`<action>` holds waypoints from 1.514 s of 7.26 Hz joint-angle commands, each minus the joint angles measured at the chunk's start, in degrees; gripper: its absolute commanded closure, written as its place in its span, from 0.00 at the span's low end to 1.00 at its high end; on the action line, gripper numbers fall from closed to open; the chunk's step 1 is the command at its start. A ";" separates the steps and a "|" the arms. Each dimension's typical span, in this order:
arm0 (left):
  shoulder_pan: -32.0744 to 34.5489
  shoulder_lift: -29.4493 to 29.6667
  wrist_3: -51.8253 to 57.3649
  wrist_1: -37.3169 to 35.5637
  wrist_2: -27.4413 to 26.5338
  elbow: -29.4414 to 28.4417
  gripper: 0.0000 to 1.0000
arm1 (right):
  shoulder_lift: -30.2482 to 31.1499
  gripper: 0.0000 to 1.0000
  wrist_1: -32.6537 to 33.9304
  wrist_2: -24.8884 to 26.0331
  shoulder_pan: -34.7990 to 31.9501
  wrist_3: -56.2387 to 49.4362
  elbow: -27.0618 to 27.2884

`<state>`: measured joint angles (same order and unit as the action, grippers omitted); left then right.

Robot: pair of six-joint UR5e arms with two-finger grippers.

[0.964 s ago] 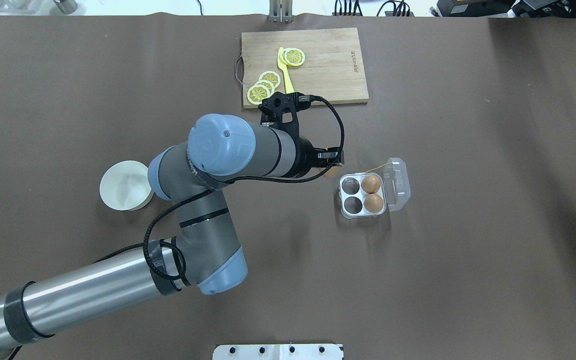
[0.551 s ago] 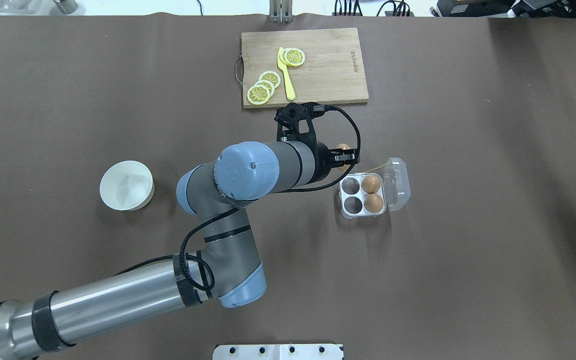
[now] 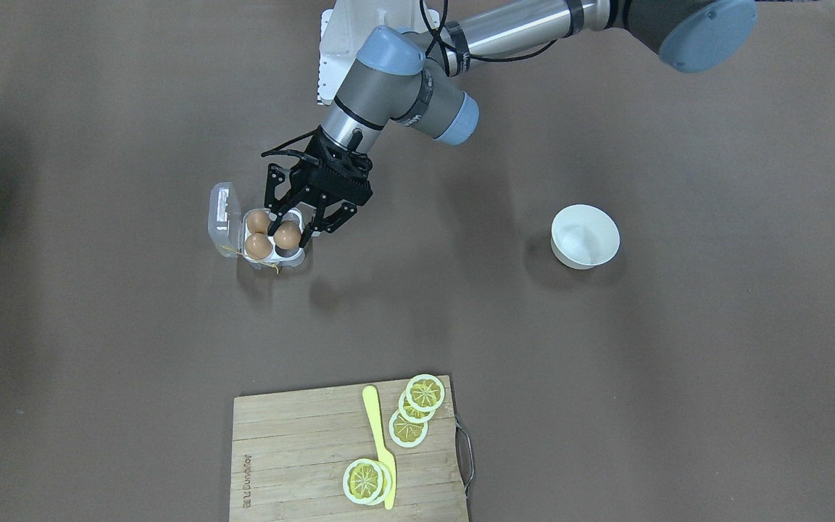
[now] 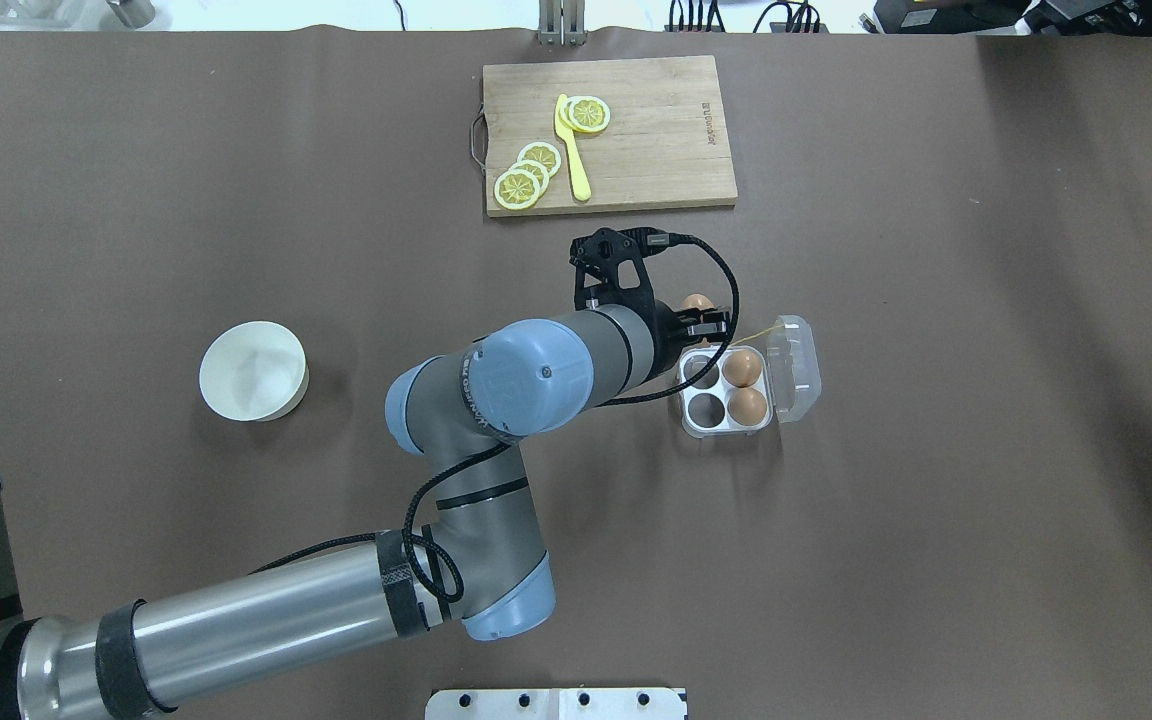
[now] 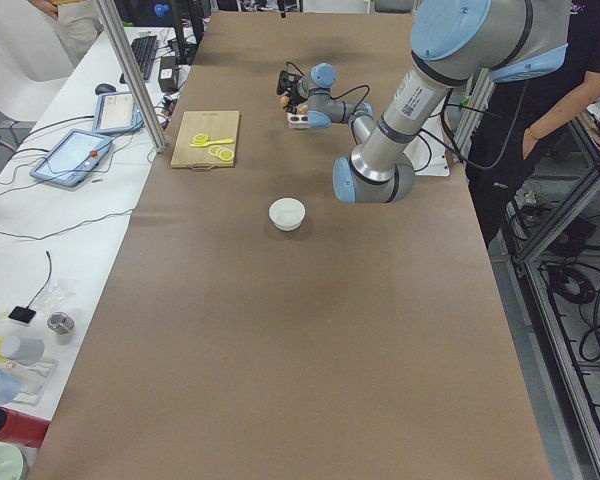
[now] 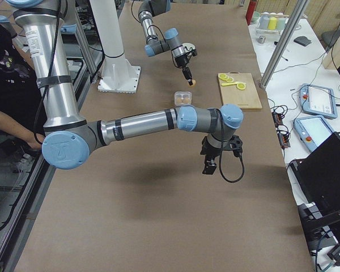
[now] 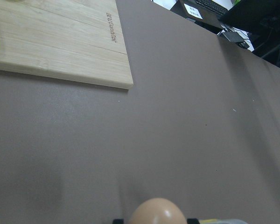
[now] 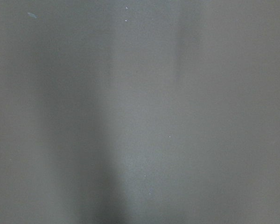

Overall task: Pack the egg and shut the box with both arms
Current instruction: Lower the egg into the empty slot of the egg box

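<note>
My left gripper [image 4: 704,318] is shut on an orange-brown egg [image 4: 698,302] and holds it just above the far left corner of the box [image 4: 693,425]. In the front view the held egg [image 3: 288,235] hangs over an empty cell of the clear box [image 3: 300,258]. Two more eggs [image 4: 742,367] [image 4: 747,404] sit in the right-hand cells. The lid [image 4: 798,380] lies open to the right, with a yellowish string [image 4: 758,331] at its far edge. The held egg also shows at the bottom of the left wrist view [image 7: 157,212]. My right gripper [image 6: 217,160] hangs over bare table; it is open.
A white bowl [image 4: 253,370] stands on the left of the table. A wooden cutting board [image 4: 656,150] with lemon slices [image 4: 528,172] and a yellow knife [image 4: 570,150] lies at the far edge. A white metal stand base [image 4: 556,703] is at the near edge.
My left arm has moved a little to the right and kept the egg near the box's far left corner. The box and its two eggs have not moved.
</note>
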<state>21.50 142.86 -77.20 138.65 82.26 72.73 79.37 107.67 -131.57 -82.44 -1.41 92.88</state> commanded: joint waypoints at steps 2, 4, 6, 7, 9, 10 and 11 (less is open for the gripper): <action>-2.68 0.05 0.03 0.13 -3.94 -1.28 0.51 | -0.01 0.00 -0.09 0.00 0.00 0.00 0.11; -3.74 0.05 0.03 0.04 -4.04 -1.45 0.51 | -0.09 0.00 -0.09 0.00 0.00 0.00 0.29; -4.53 0.14 0.03 0.04 -5.00 -1.54 0.51 | -0.10 0.00 -0.09 0.09 0.00 0.09 0.55; -4.97 0.14 0.03 0.04 -5.00 -1.54 0.51 | -0.10 0.00 0.00 0.09 0.00 0.09 0.55; -4.97 0.14 0.03 0.04 -5.00 -1.54 0.41 | -0.10 0.00 0.00 0.09 0.00 0.09 0.55; -5.06 0.14 0.03 0.13 -5.00 -1.45 0.39 | -0.10 0.00 -0.09 0.09 0.00 0.09 0.55; -4.97 0.14 0.03 0.13 -5.00 -1.45 0.09 | -0.18 0.00 -0.09 0.09 0.00 0.09 0.55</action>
<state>16.50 143.00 -77.17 138.75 77.26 71.24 79.25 107.60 -131.49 -82.44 -1.32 93.42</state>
